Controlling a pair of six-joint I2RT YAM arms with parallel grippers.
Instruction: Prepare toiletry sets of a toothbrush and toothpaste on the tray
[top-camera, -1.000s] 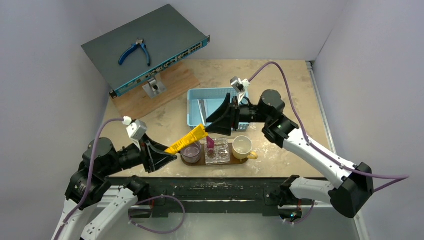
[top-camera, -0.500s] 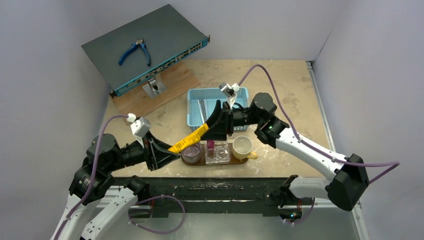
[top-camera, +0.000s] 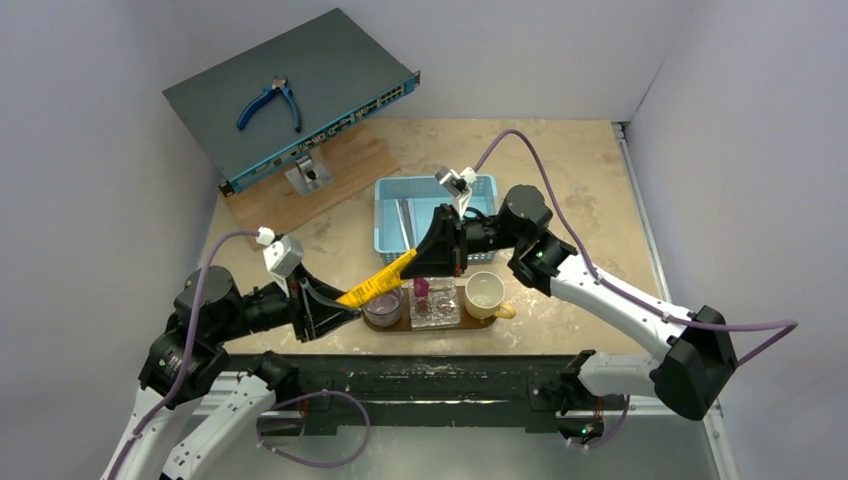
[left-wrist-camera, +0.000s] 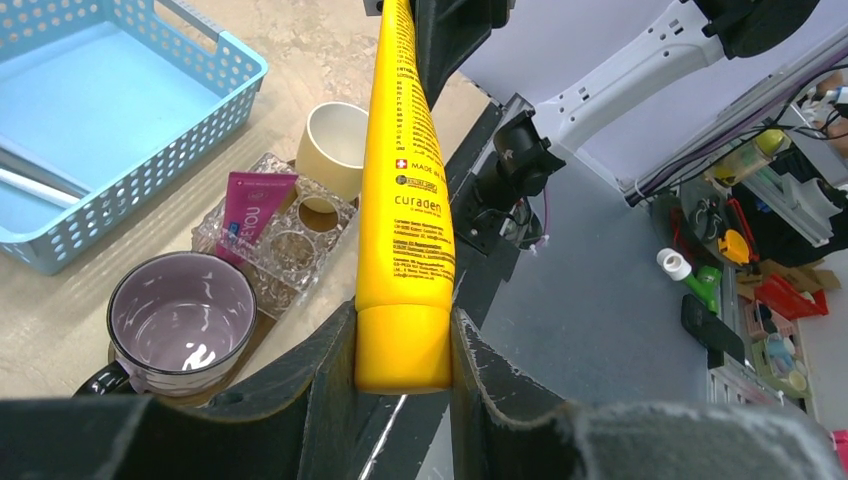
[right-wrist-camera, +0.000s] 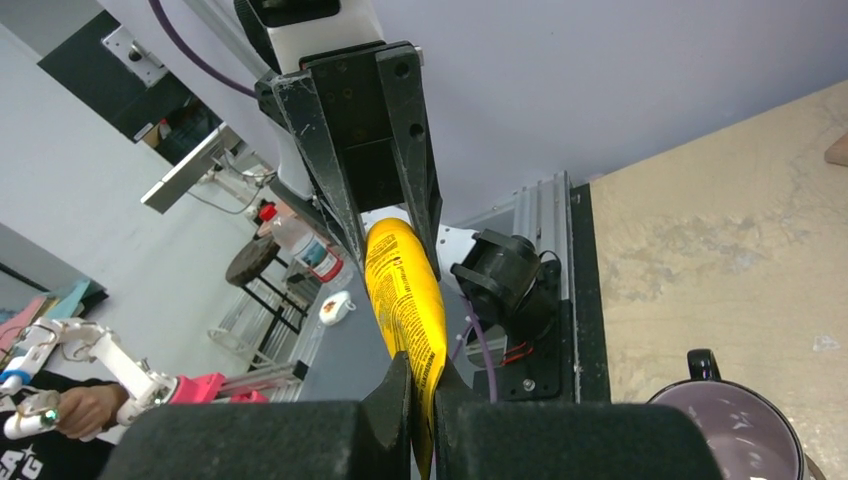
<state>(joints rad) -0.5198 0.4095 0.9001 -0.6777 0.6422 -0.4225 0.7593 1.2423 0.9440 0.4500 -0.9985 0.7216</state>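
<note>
The yellow toothpaste hangs slanted above the tray's left end, held at both ends. My left gripper is shut on its cap. My right gripper is shut on the flat crimped end. The pink toothpaste stands in a clear glass holder on the dark-brown tray. A purple mug and a cream cup also stand on the tray. Toothbrushes lie in the blue basket.
A grey network switch with blue pliers on top leans at the back left, over a wooden board. The blue basket sits just behind the tray. The black frame rail runs along the near edge.
My right gripper moved left onto the tube's flat end and closed on it. The left gripper kept its hold on the cap and barely shifted.
</note>
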